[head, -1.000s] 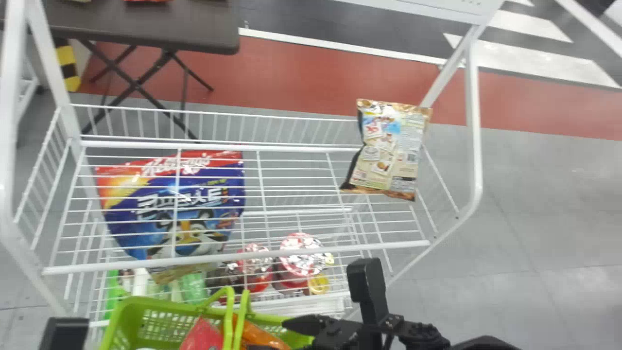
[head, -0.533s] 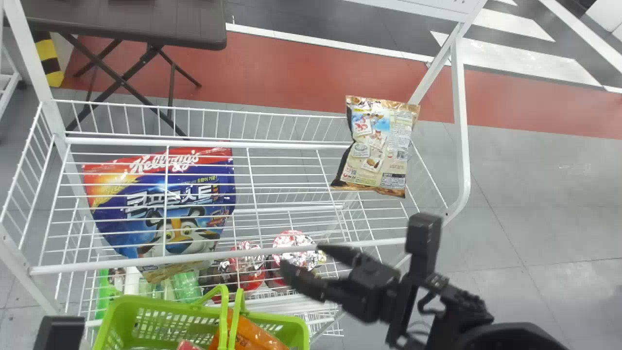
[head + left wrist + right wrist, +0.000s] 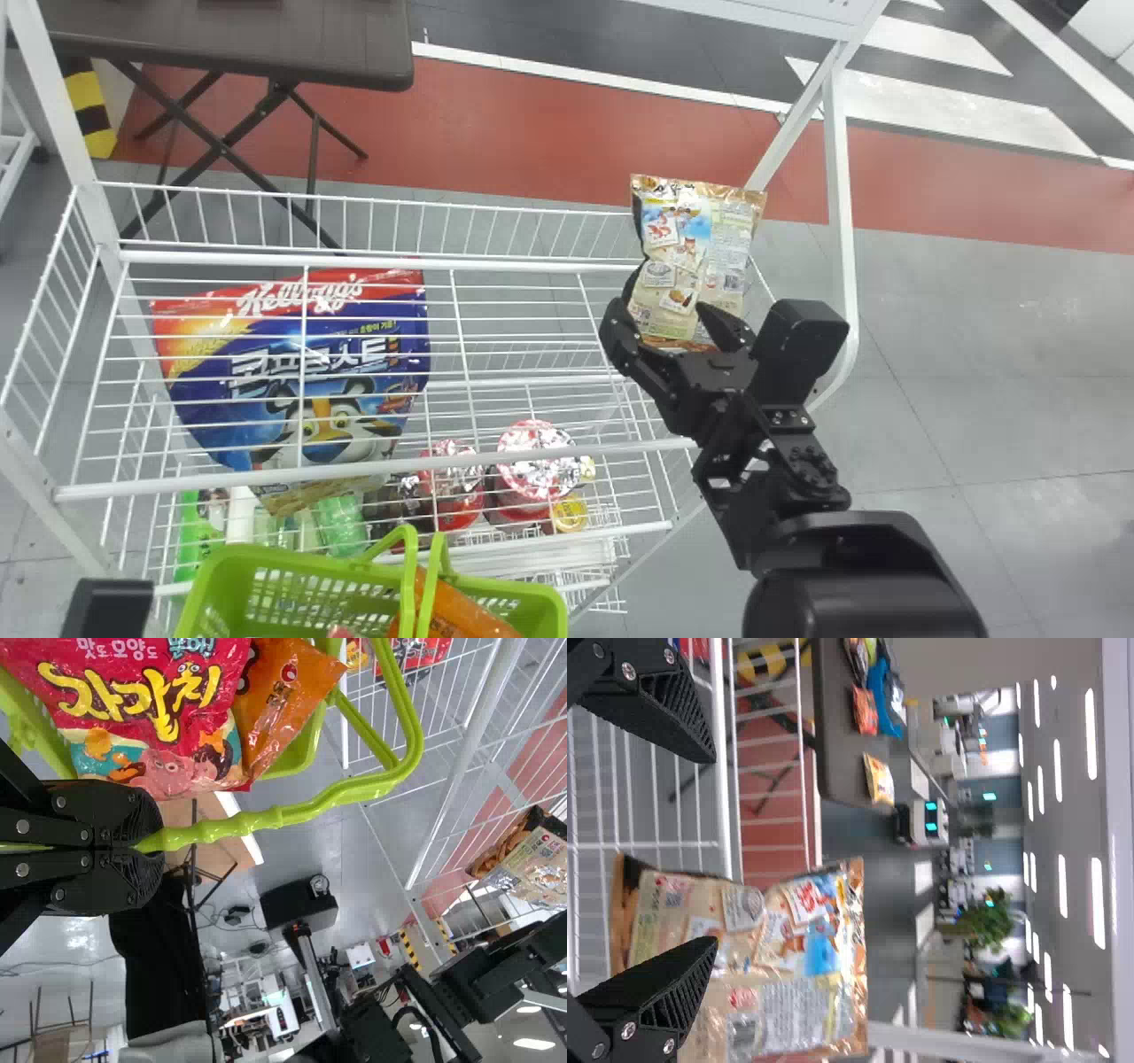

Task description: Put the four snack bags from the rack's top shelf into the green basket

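Leaning at the right end of the top shelf (image 3: 496, 337) is a tan snack bag (image 3: 691, 252). My right gripper (image 3: 660, 312) stands open at its lower part, fingers apart. In the right wrist view the right gripper (image 3: 714, 850) shows the tan bag (image 3: 788, 970) beyond and beside one finger. A blue and red bag (image 3: 292, 363) is below the shelf's wire, at the left. My left arm (image 3: 106, 610) is low at the left; in the left wrist view the left gripper (image 3: 158, 847) is shut on the handle (image 3: 292, 815) of the green basket (image 3: 301, 567), where a red bag (image 3: 168, 718) and an orange bag (image 3: 279, 704) lie.
White posts and the shelf's front rail (image 3: 399, 468) border the right arm. Cups (image 3: 536, 465) and bottles stand on a lower level, below the wire. Behind the rack is a dark folding table (image 3: 239, 44).
My right arm has come up from the basket's side, over the front rail to the tan bag. The head view shifted slightly at first. The basket and left arm stay nearly in place.
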`<action>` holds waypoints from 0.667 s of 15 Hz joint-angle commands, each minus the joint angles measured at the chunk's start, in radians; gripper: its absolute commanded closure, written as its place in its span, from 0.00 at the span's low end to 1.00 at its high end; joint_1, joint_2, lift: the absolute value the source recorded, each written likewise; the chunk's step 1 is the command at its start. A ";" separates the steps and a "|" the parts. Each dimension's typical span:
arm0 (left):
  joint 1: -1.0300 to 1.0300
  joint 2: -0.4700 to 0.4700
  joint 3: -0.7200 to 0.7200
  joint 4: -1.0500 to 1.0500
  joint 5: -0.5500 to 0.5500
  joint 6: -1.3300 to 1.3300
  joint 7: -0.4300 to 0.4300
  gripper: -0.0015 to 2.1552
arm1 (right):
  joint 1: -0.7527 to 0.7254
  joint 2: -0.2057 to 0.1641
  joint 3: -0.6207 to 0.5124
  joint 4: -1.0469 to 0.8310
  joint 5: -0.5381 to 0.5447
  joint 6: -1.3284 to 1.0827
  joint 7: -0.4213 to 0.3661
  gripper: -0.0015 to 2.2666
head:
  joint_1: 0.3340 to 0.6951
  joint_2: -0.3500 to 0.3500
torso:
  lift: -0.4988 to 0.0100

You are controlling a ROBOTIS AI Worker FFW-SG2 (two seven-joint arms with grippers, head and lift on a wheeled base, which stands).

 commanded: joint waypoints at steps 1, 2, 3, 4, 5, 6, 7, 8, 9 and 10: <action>-0.006 0.000 0.005 0.000 0.003 0.004 0.000 0.99 | -0.042 0.000 0.002 0.078 0.017 -0.078 -0.064 0.04 | 1.00 0.00 | 0.98; -0.011 0.000 0.005 0.000 0.003 0.004 0.002 0.99 | -0.074 -0.002 -0.007 0.117 0.025 -0.090 -0.088 0.05 | 1.00 0.00 | 0.98; -0.014 0.000 0.005 0.002 0.003 0.007 0.003 0.99 | -0.111 -0.003 -0.016 0.157 0.044 -0.090 -0.101 0.05 | 1.00 0.00 | 0.98; -0.017 0.000 0.003 0.003 0.003 0.010 0.003 0.99 | -0.145 -0.003 -0.027 0.189 0.058 -0.090 -0.102 0.05 | 1.00 0.00 | 0.98; -0.018 0.000 0.005 0.005 0.003 0.017 0.005 0.99 | -0.178 -0.005 -0.036 0.221 0.078 -0.090 -0.104 0.05 | 1.00 0.00 | 0.98; -0.021 0.000 0.005 0.006 0.003 0.023 0.005 0.99 | -0.207 -0.006 -0.041 0.250 0.092 -0.081 -0.104 0.05 | 1.00 0.00 | 0.98; -0.023 0.000 0.006 0.009 0.003 0.023 0.006 0.99 | -0.233 -0.011 -0.051 0.276 0.101 -0.060 -0.102 0.05 | 1.00 0.00 | 0.98; -0.024 0.000 0.008 0.011 0.002 0.023 0.008 0.99 | -0.270 -0.017 -0.056 0.307 0.115 0.020 -0.101 0.05 | 1.00 0.00 | 0.98; -0.026 -0.001 0.006 0.012 0.000 0.026 0.009 0.99 | -0.304 -0.022 -0.068 0.348 0.123 0.057 -0.093 0.05 | 1.00 0.00 | 0.98; -0.029 -0.001 0.006 0.014 -0.001 0.029 0.011 0.99 | -0.327 -0.031 -0.068 0.379 0.129 0.078 -0.082 0.05 | 1.00 0.00 | 0.98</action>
